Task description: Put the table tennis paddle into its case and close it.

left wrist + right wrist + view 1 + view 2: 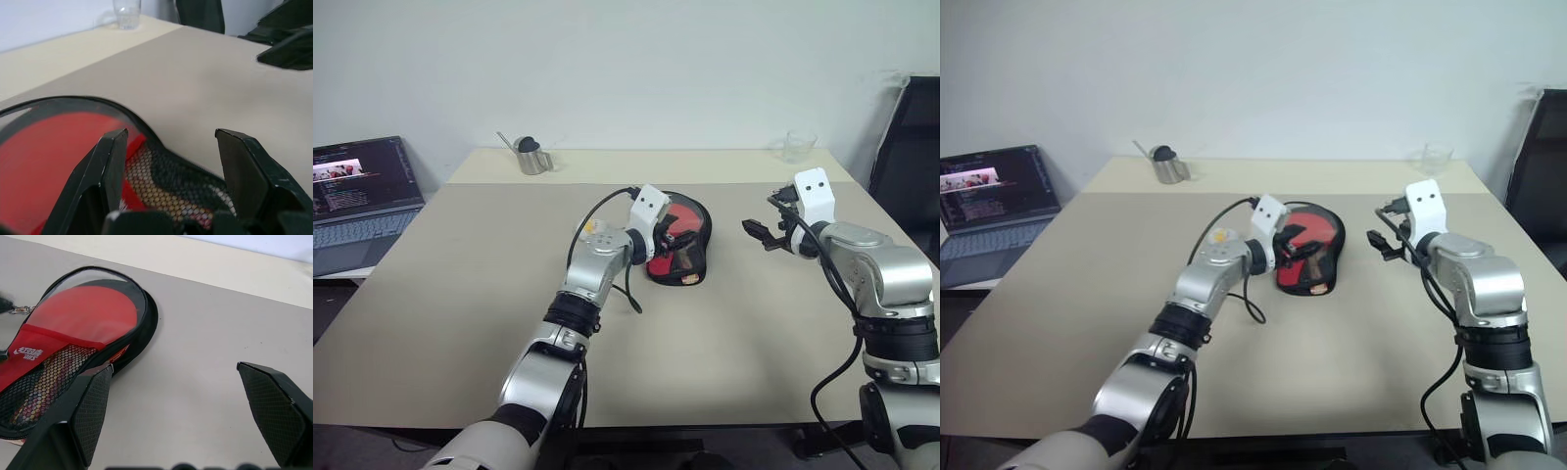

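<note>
Beige table (460, 294): case (73, 333) lies lengthwise toward robot, left gripper (168, 147) released right over it, nearer; right gripper (188, 406) spread, empty, apart.

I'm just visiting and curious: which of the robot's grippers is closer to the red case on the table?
Left. The left gripper is open right over the case; the right gripper, also open, hangs off to the case's right, apart from it.
</note>
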Tool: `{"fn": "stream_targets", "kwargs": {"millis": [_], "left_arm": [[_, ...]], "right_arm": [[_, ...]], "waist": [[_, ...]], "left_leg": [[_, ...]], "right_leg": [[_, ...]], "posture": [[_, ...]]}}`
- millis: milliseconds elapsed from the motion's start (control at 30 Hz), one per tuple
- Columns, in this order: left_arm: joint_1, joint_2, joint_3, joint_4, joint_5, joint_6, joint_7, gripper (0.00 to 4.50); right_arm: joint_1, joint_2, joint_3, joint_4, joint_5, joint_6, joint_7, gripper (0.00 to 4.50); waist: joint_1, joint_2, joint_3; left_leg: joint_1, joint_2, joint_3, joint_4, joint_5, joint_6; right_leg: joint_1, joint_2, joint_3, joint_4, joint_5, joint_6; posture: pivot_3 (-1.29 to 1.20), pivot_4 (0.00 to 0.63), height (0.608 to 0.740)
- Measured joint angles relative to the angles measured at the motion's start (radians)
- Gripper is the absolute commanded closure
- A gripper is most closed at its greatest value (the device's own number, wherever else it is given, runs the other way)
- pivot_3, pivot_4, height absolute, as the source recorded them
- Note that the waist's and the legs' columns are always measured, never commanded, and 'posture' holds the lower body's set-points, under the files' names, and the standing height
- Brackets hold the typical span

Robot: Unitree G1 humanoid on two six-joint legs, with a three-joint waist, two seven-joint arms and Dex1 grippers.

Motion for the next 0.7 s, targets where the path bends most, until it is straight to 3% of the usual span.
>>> {"fn": "stream_targets", "kwargs": {"millis": [233, 400, 533, 700], "left_arm": [[0.111, 0.278, 0.027, -0.174, -0.106, 0.052, -0.322, 1.39], [0.143, 0.455, 0.092, -0.192, -0.141, 0.084, -0.424, 1.39], [0.200, 0.504, 0.107, -0.251, -0.160, 0.110, -0.466, 1.39], [0.267, 0.498, 0.104, -0.373, -0.184, 0.171, -0.454, 1.39]], "right_arm": [[-0.032, 0.246, -0.186, 0.038, 0.105, 0.140, -0.106, 0.03], [-0.038, 0.361, -0.190, 0.127, 0.105, 0.135, -0.173, 0.03], [-0.055, 0.388, -0.191, 0.201, 0.105, 0.108, -0.193, 0.03], [-0.066, 0.395, -0.188, 0.283, 0.104, 0.063, -0.198, 0.03]], "waist": [[-0.014, 0.000, 0.000], [-0.005, 0.000, 0.000], [0.006, 0.000, 0.000], [0.004, 0.000, 0.000]], "left_leg": [[0.003, 0.003, -0.001, -0.002, 0.001, -0.003], [0.002, 0.001, 0.000, -0.001, 0.002, -0.003], [0.001, 0.000, 0.000, 0.000, 0.002, -0.003], [0.001, 0.001, -0.001, 0.000, 0.002, -0.003]], "right_leg": [[0.000, 0.001, -0.001, 0.002, 0.002, -0.005], [0.001, 0.000, 0.000, 0.001, 0.003, -0.004], [0.001, -0.001, -0.001, -0.001, 0.004, -0.003], [0.001, -0.001, -0.001, 0.000, 0.004, -0.003]], "posture": [[0.00, 0.150, 0.740], [0.00, 0.150, 0.740], [0.00, 0.150, 0.740], [0.00, 0.150, 0.740]]}}
